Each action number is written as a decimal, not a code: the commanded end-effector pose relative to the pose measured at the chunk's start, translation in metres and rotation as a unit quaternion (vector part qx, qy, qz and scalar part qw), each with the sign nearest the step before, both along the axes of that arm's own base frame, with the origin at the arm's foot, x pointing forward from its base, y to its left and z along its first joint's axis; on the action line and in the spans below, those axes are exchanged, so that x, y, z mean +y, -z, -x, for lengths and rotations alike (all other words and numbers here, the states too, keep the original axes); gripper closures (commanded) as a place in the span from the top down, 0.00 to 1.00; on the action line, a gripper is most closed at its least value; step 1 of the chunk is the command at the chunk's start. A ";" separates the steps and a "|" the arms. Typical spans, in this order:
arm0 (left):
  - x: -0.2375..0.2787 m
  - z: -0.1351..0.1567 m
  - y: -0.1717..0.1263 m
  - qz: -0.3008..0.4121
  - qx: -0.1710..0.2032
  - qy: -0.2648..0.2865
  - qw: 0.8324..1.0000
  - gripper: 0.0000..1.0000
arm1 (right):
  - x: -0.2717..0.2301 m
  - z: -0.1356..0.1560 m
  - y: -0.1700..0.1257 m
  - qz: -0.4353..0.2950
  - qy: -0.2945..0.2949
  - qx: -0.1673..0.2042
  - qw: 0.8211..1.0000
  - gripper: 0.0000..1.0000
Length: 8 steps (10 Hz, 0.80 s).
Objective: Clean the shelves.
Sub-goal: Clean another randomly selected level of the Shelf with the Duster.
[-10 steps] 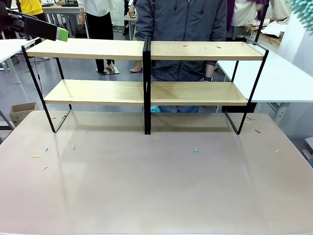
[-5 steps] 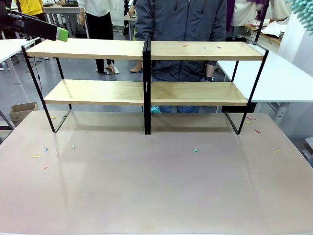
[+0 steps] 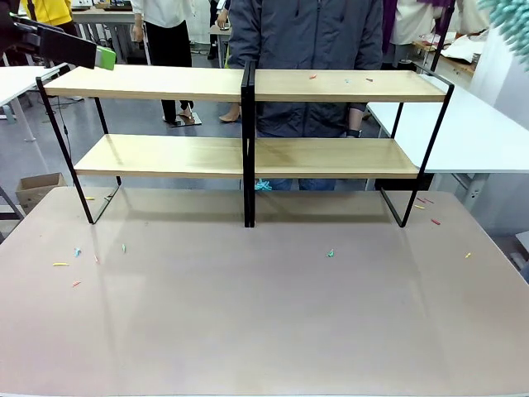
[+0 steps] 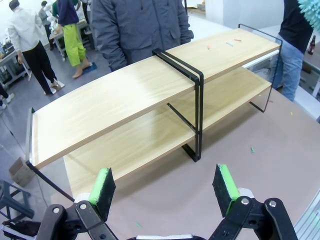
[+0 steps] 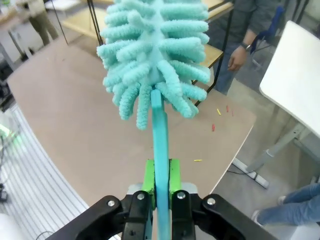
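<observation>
Here, the right gripper (image 5: 161,192) clamps a teal duster (image 5: 155,60) by its handle, high off the shelves' (image 3: 248,124) right end.
The left gripper (image 4: 165,187) hangs open near the upper left board. The shelves stand across the worktop (image 3: 264,314); sweeping the scraps (image 3: 339,79) off the upper right board likely calls for light, level strokes.

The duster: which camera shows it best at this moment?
The right wrist view: the duster shows whole, teal fluffy head above a teal handle clamped between the right gripper pads. The front view catches just a bit of its head at the top right corner; the left wrist view likewise, a teal edge.
</observation>
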<state>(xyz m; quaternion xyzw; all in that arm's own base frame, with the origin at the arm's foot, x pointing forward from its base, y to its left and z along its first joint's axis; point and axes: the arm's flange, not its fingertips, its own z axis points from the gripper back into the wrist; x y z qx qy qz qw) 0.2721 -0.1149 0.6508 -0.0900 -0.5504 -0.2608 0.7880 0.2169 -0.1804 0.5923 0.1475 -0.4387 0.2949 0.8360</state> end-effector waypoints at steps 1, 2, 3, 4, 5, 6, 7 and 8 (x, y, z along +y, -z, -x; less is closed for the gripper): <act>0.001 0.000 0.001 0.003 0.000 0.000 1.000 1.00 | 0.103 -0.036 -0.042 0.111 -0.036 0.026 0.993 0.12; 0.001 0.000 0.001 0.003 0.000 0.000 1.000 1.00 | 0.169 -0.061 -0.060 0.166 -0.054 0.050 0.983 0.12; 0.001 0.000 0.001 0.003 0.000 0.000 1.000 1.00 | 0.226 -0.083 -0.062 0.227 -0.049 0.067 0.970 0.12; 0.001 0.000 0.001 0.003 0.000 0.000 1.000 1.00 | 0.259 -0.093 -0.053 0.254 -0.054 0.086 0.962 0.12; 0.001 0.000 0.001 0.003 0.000 0.000 1.000 1.00 | 0.247 -0.074 -0.045 0.278 -0.103 0.065 0.953 0.12; 0.001 0.000 0.001 0.003 0.000 0.000 1.000 1.00 | 0.259 -0.060 -0.035 0.217 -0.076 0.060 0.971 0.12; 0.001 0.000 0.001 0.003 0.000 0.000 1.000 1.00 | 0.259 -0.060 -0.035 0.217 -0.076 0.060 0.971 0.12; 0.001 0.000 0.001 0.003 0.000 0.000 1.000 1.00 | 0.259 -0.060 -0.035 0.217 -0.076 0.060 0.971 0.12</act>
